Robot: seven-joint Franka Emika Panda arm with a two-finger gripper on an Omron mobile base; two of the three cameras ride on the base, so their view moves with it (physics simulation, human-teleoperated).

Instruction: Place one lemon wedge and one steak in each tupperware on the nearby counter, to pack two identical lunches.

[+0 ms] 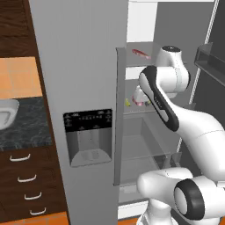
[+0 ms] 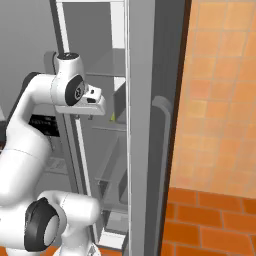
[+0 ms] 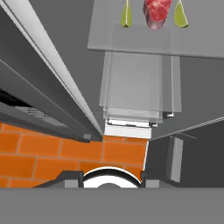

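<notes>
**Arm reaching into the open fridge for the first item**

Nearest the base cameras stood the arm (image 1: 176, 123), bent at the elbow and leading into the open fridge (image 1: 88, 66), beside its dispenser door (image 1: 88, 138). In the hand view a glass shelf (image 3: 153, 41) carried a steak (image 3: 156, 11) between two lemon wedges (image 3: 126, 15), one on each side, close but apart from it. A second steak (image 1: 140, 53) lay on a higher shelf. The bench (image 1: 22, 127) with the pale tub (image 1: 6, 115) sat well to the left, past the fridge. The jaws held nothing and stood open. The step appeared to be the first pick. A good approach would probably centre on one piece only, entering between shelves without brushing the glass edge, and closing on the steak's narrow sides so neither wedge is nudged.
</notes>
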